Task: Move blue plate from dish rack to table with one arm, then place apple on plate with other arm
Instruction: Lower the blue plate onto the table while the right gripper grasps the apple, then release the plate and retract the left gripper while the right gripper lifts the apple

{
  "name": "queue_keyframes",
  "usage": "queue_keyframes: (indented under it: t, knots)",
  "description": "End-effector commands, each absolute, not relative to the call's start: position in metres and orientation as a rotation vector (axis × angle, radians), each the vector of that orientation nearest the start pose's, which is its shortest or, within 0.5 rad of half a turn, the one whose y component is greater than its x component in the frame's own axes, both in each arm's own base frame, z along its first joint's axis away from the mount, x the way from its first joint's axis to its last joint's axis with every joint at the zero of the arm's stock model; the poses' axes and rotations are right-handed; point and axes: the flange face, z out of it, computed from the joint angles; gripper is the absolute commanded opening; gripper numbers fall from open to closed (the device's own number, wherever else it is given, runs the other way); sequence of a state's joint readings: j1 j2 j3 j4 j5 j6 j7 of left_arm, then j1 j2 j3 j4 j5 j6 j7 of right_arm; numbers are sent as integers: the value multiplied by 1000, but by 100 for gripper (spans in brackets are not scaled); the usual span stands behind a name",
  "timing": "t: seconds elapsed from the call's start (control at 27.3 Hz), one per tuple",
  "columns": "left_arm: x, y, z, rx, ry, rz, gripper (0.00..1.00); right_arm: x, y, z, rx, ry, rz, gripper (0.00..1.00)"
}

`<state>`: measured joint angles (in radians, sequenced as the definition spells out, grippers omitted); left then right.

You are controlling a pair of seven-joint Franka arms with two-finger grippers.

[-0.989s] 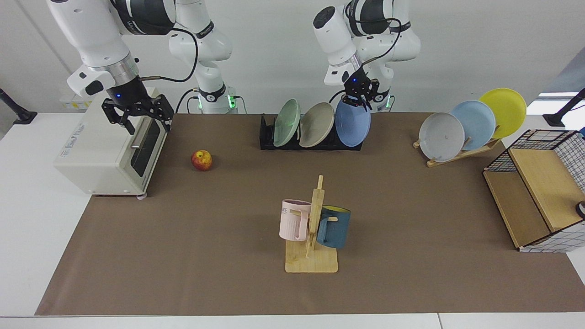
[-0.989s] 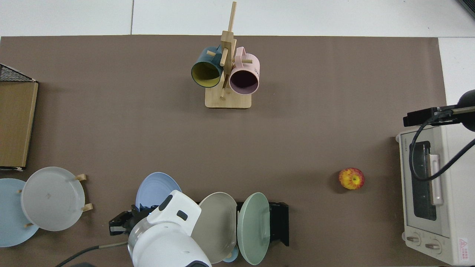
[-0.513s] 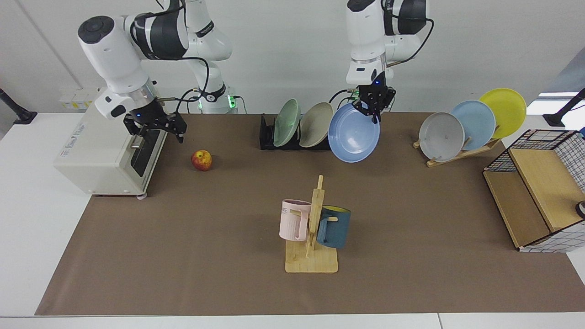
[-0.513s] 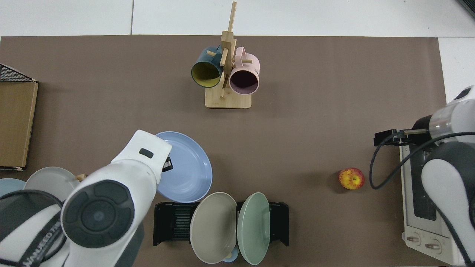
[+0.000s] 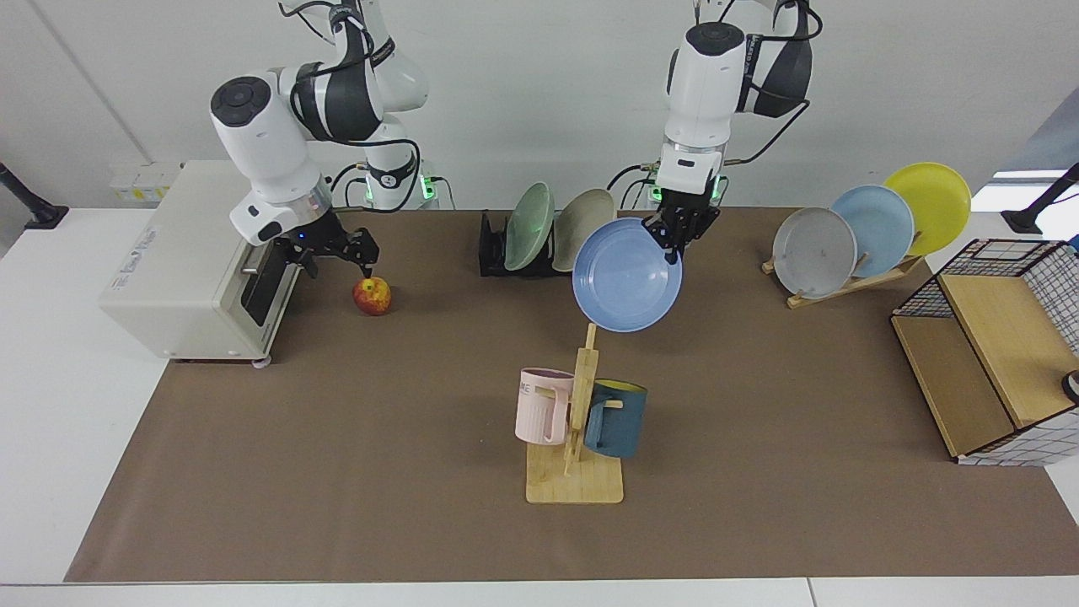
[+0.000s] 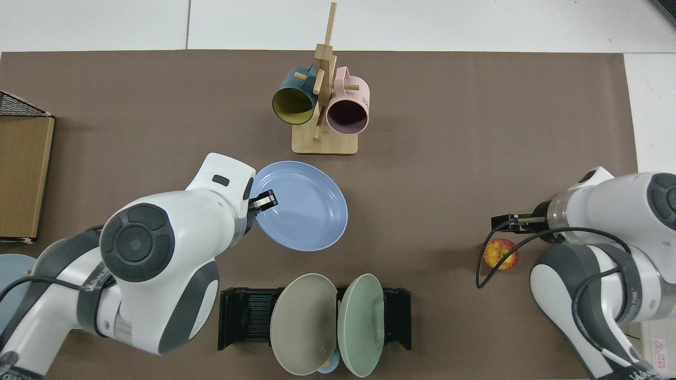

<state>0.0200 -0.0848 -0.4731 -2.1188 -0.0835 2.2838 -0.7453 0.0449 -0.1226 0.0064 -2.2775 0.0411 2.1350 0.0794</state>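
Note:
The blue plate (image 5: 626,274) hangs tilted in the air between the dish rack (image 5: 493,253) and the mug tree. My left gripper (image 5: 674,239) is shut on its upper rim. In the top view the blue plate (image 6: 303,206) is over the brown sheet of the table (image 6: 449,132), with the left gripper (image 6: 262,201) at its edge. The dish rack (image 6: 243,316) holds a green plate and a beige plate. The apple (image 5: 372,296) lies on the sheet beside the oven. My right gripper (image 5: 338,263) is open just above and behind it. In the top view the right gripper (image 6: 501,224) partly covers the apple (image 6: 500,256).
A wooden mug tree (image 5: 577,421) with a pink and a dark blue mug stands at the front middle. A white toaster oven (image 5: 194,270) is close to the right arm. A wooden stand (image 5: 843,282) with grey, pale blue and yellow plates and a wire-and-wood shelf (image 5: 986,371) stand at the other end.
The left arm lifted the blue plate out of the dish rack and carried it forward toward the mug tree. The right arm came down from the oven to the apple.

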Motion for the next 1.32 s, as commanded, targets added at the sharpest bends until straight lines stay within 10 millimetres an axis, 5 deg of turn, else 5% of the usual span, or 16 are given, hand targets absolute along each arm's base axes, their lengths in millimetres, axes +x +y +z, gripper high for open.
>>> queue_keyframes:
  t: [0.0, 0.77, 0.84, 1.03, 1.06, 1.14, 1.17, 1.28]
  knots:
    - [499, -277, 408, -3322, -555, -254, 0, 466, 23, 382, -3105, 117, -18, 100]
    - [505, -285, 316, -3313, -362, -167, 0, 441, 20, 310, -3111, 118, -28, 100]
    - [510, -282, 315, -3297, -311, -199, 27, 440, 19, 300, -3111, 119, -31, 100]
    - [517, -278, 314, -3283, -278, -222, 54, 443, 18, 279, -3114, 122, -17, 98]
    - [518, -277, 315, -3272, -263, -224, 58, 444, 17, 276, -3114, 115, -17, 87]
    - [520, -277, 321, -3250, -234, -228, 63, 443, 16, 275, -3115, 112, -7, 36]
    - [520, -276, 325, -3230, -222, -209, 67, 444, 17, 276, -3114, 115, -7, 20]
    - [524, -275, 343, -3147, -150, -180, 81, 449, 14, 287, -3112, 119, -36, 4]
